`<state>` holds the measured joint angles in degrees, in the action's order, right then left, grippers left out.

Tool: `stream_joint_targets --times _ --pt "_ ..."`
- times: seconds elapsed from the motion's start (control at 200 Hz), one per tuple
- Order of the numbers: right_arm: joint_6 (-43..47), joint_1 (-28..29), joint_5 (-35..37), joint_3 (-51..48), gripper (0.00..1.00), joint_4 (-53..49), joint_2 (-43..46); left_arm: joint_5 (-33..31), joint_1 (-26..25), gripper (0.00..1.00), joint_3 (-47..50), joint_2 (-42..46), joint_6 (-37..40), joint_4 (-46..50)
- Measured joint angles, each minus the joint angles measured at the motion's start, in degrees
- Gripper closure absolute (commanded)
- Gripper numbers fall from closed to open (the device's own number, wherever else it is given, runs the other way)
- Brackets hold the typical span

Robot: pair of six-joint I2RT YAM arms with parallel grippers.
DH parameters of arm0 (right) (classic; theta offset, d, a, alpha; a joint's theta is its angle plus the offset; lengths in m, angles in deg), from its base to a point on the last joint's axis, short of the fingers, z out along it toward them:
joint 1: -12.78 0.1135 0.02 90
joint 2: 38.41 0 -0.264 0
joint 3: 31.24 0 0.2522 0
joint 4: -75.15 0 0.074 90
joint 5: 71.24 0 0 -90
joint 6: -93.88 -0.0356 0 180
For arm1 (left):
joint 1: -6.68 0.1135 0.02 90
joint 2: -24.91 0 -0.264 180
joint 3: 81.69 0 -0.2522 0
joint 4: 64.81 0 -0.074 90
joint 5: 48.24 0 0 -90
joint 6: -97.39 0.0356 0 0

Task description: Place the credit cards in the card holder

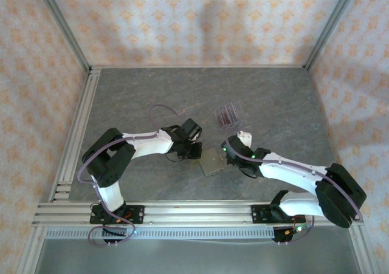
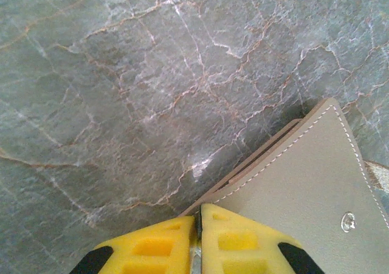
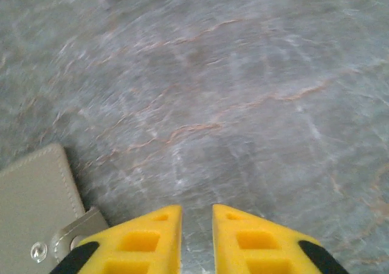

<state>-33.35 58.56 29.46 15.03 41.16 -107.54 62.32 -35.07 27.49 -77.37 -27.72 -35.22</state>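
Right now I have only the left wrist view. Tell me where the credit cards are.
Observer: The credit cards stand in a clear stand on the table, beyond the card holder.
Operator: Report the right gripper.
Observer: The right gripper is open with nothing in it, and the card holder lies close beside it.
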Motion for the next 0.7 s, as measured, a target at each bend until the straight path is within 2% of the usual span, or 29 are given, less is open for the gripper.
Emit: stream_joint_targets --times 0.1,0.255,0.325,0.445,0.595,0.701 --pt "-0.92 0.02 2.19 -0.26 0.69 -0.81 2.60 0.04 0.00 0.88 0.04 0.02 0.00 -0.11" --pt "-0.11 1.79 4.20 1.79 0.93 -2.27 3.13 0.15 0.00 0.88 0.15 0.13 0.00 -0.24" --pt "1.20 4.74 4.26 4.66 0.98 -2.43 0.87 0.15 0.00 0.88 0.15 0.13 0.00 -0.24" --pt "3.13 8.59 0.57 8.48 0.98 0.70 -4.31 0.17 0.00 0.88 0.15 0.13 0.00 -0.26" --pt "4.31 9.57 -4.61 8.87 0.97 4.57 -9.57 0.17 0.00 0.88 0.15 0.13 0.00 -0.26" --pt "4.26 9.51 -5.92 8.87 0.89 5.49 -12.74 0.17 0.00 0.88 0.15 0.13 0.00 -0.24"
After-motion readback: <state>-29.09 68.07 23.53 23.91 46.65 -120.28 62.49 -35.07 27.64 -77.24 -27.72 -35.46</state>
